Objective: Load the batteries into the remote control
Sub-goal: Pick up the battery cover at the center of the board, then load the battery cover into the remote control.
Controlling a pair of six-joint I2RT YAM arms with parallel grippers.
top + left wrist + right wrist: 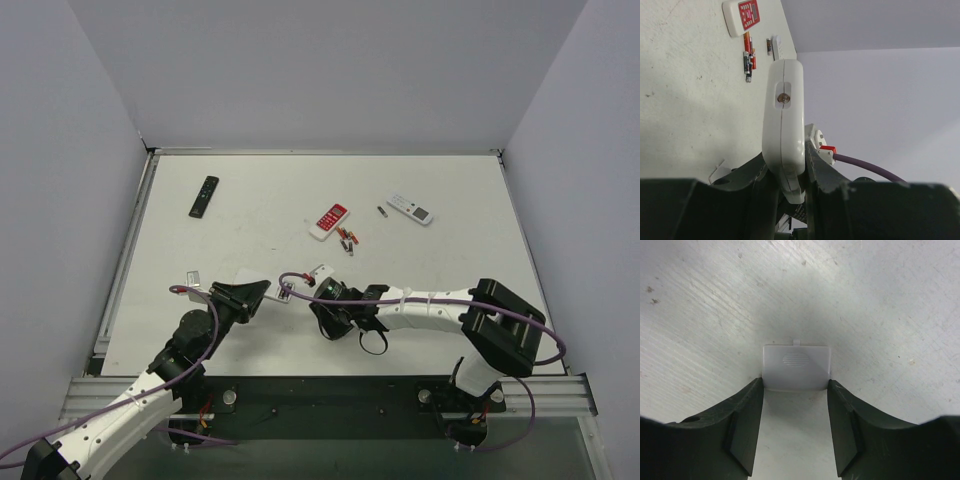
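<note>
Black plastic fingers [747,425] of the right tool [795,386] are filling the near edge of the right wrist view. They are standing partly apart, with their tips touching the two near corners of a small pale plastic battery cover [797,365]. The cover is lying flat on the worktop [250,230], and the tips are pinching it.

Near left, the left tool [785,175] is clamping the small white rectangular plastic remote control [784,125] by one end, holding it edge-on to its wrist camera and pointing it toward the right.

The worktop is showing as a white board, scuffed and speckled, with pale lavender-grey walls [330,70] closing in on the left, far and right sides.

Beyond the tools, toward the far middle, the slim dark and copper-orange batteries [346,239] are lying in a loose cluster just beside a red-and-white remote [329,221]. One lone battery [382,211] is resting further right, near a white remote with a grey button panel [410,209]. A slim black remote [204,196] is lying well apart at the far left.
</note>
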